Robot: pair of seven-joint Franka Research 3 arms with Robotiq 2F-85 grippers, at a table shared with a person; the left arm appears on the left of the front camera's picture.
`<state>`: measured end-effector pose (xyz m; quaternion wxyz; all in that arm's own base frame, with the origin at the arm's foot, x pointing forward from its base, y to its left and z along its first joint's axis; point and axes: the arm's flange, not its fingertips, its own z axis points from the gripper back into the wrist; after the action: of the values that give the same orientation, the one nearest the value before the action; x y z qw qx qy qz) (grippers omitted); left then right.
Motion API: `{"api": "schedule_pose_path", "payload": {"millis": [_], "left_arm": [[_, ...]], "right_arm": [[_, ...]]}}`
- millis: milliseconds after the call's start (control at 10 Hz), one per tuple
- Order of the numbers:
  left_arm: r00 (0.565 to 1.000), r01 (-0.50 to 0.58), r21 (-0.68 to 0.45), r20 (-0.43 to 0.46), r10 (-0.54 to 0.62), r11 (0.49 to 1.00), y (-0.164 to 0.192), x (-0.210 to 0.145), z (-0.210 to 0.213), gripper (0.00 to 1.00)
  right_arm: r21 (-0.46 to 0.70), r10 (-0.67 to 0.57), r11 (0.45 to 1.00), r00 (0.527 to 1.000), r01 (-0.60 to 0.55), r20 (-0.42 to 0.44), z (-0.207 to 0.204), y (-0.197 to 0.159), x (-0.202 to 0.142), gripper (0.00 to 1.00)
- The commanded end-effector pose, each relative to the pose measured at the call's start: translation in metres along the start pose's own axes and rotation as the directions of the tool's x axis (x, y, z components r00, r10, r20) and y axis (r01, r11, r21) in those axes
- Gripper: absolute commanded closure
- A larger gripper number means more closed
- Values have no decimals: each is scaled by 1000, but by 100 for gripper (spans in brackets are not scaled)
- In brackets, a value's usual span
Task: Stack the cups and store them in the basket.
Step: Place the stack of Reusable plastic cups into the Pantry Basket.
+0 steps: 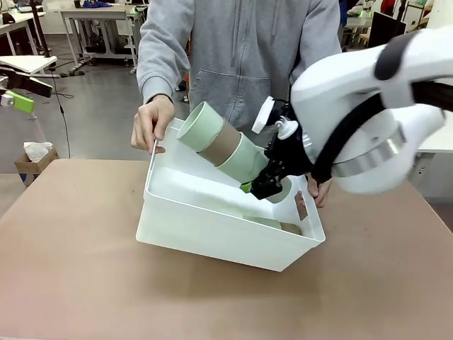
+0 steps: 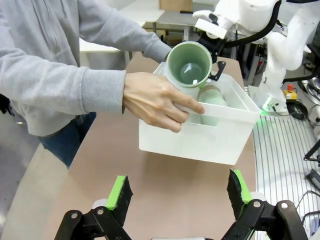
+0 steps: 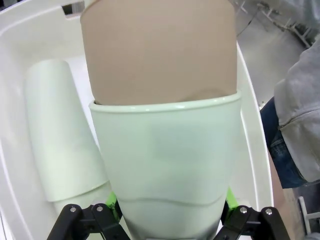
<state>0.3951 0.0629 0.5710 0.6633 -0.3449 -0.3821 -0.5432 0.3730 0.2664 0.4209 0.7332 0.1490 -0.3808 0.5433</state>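
A stack of cups point(image 1: 225, 144) was held by the right gripper point(image 1: 267, 183) above the basket point(image 1: 212, 227); its green pads were pressed against the sides of the bottom mint cup point(image 3: 167, 165), so the fingers were closed on the stack. The stack was tilted, its open mouth raised toward the far left corner of the basket and its base low over the right end. From the base upward it was made up of a mint cup, a tan-brown cup point(image 1: 223, 145) nested in it, and another mint cup point(image 1: 199, 125) nested in that one, whose open mouth was seen in the left wrist view point(image 2: 189, 64).

The basket was tipped toward the robot, its far side lifted off the table point(image 1: 78, 276) by the person. One hand point(image 1: 150, 124) was closed on the far rim at the basket's left corner; the other hand point(image 1: 318, 191) was seen partly, behind the right end, hidden mostly by the robot arm. More cups point(image 3: 62, 135) were lying on their sides on the basket floor, a pale mint one beside the held stack; how many there were could not be told.

The left gripper point(image 2: 180, 192) was held over the bare table near the robot's edge, well apart from the basket, with its green-padded fingers point(image 2: 120, 192) spread wide and nothing between them.
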Motion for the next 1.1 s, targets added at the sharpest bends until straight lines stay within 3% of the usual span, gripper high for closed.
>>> {"api": "schedule_pose_path", "payload": {"millis": [0, 500, 1000], "left_arm": [[1000, -11, -3, 17, 11, 1000, -1, 3, 3, 0], [1000, -11, -3, 17, 11, 1000, -1, 3, 3, 0], [1000, -11, -3, 17, 11, 1000, -1, 3, 3, 0]], "right_arm": [[1, -25, 1000, 998, 25, -60, -19, -22, 15, 14], [44, 3, 999, 991, 3, -134, -51, -37, 6, 14], [68, 20, 998, 987, -9, -157, -47, -26, -24, 14]]}}
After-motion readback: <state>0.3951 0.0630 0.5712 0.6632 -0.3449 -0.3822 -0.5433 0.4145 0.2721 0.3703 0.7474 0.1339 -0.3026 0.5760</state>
